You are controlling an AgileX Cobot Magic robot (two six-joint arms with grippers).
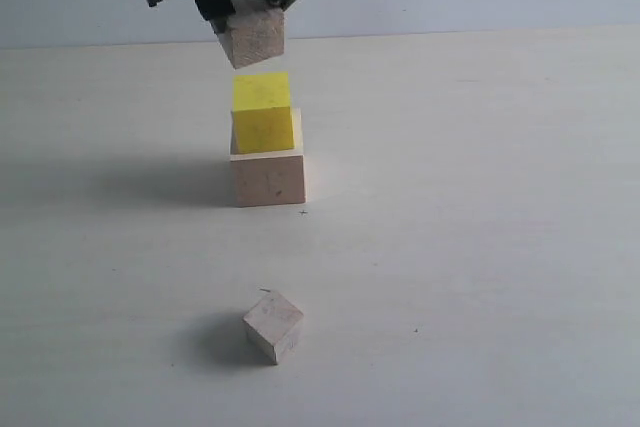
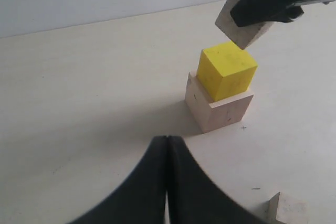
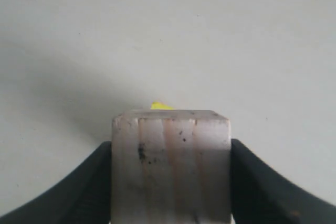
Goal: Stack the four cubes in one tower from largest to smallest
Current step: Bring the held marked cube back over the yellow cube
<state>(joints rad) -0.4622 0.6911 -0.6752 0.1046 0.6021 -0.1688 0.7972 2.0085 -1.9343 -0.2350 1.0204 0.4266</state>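
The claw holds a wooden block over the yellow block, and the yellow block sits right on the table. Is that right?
Not quite. The yellow block sits on the big wooden block, not on the table, as the exterior view shows. The right claw does hold a smaller wooden block over it.

On the table (image 1: 480,247), a large wooden cube (image 1: 268,179) sits toward the far edge, a little cube (image 1: 273,325) nearer the front.

No text, label, brand, number or sign can be read anywhere.
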